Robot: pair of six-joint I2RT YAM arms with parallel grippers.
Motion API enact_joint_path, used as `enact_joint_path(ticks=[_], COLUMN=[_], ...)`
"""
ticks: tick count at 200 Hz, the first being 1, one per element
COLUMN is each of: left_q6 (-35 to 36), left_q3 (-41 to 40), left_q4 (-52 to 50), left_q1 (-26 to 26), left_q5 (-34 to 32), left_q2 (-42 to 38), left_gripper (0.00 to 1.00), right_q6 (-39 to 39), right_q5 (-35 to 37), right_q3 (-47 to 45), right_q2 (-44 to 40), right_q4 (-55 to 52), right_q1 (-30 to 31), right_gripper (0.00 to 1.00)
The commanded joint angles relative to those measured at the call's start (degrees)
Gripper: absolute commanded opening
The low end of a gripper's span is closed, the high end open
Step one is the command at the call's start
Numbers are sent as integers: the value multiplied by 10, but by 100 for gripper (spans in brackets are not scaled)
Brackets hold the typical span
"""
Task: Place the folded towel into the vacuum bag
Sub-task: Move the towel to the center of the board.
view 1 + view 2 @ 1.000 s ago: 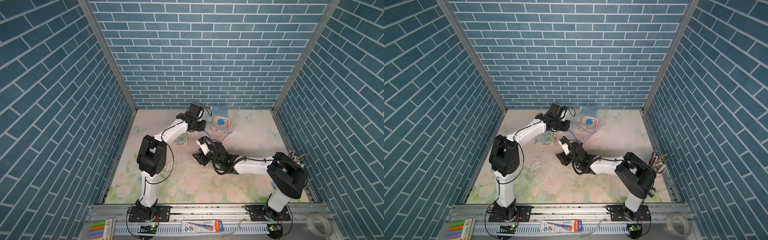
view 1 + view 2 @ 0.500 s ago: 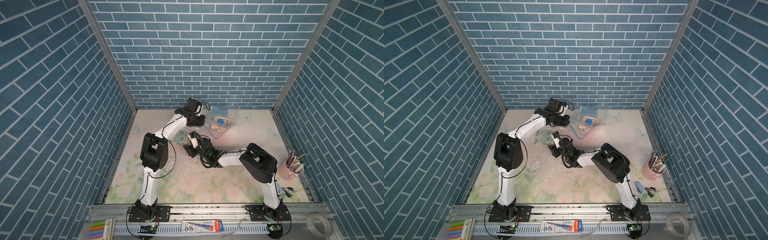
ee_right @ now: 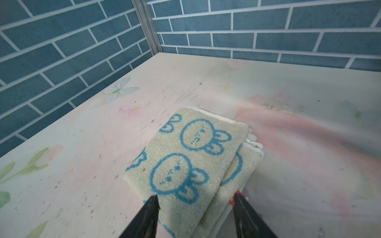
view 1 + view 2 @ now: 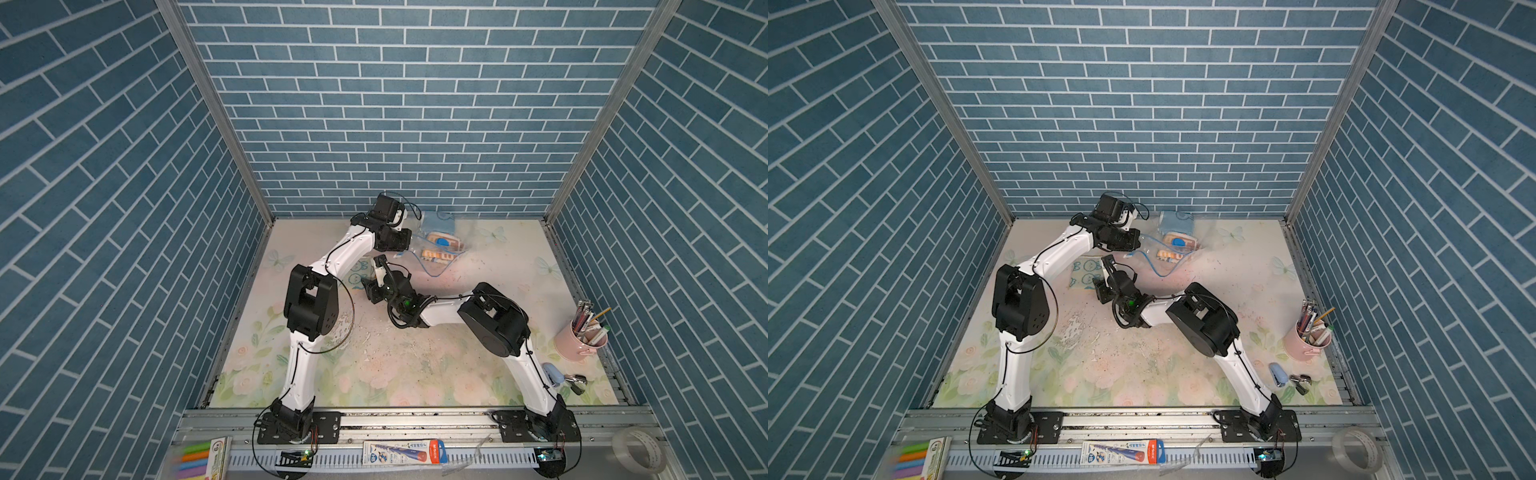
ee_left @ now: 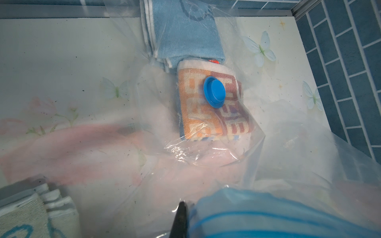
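Observation:
The folded towel (image 3: 191, 156), cream with blue bunny faces, lies flat on the table left of the bag; both top views show it (image 4: 359, 270) (image 4: 1086, 276). My right gripper (image 3: 195, 199) is open and low, one finger at each side of the towel's near end. The vacuum bag (image 5: 278, 144) lies by the back wall, clear with a round blue valve cap (image 5: 214, 93). Inside it are a blue towel (image 5: 185, 37) and an orange patterned towel (image 5: 206, 115). My left gripper (image 5: 183, 208) is shut on the bag's blue zip edge (image 5: 268, 218), holding it off the table.
A pink cup of pens (image 4: 579, 338) stands at the right edge, with a pale blue stapler (image 4: 552, 372) and binder clips (image 4: 575, 380) in front of it. The back wall runs just behind the bag. My left forearm (image 4: 345, 253) passes above the towel's far side.
My right arm has swung left and forward, bringing its open gripper from mid-table to the towel. The left gripper has stayed shut at the bag's mouth.

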Motion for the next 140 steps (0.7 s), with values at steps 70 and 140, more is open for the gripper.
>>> enact_joint_path(ticks=[70, 140], left_q6=[-5, -5], left_q3=[11, 10], left_q4=[4, 4], left_q1=[6, 7], left_q5=[0, -10], left_q2=[9, 11], left_gripper=[0, 0], right_q6=[26, 34], right_q5=[30, 41], right_q3=[94, 69], right_q2=[70, 67], right_q4=[-76, -154], right_q1=[-2, -2], right_gripper=[57, 37])
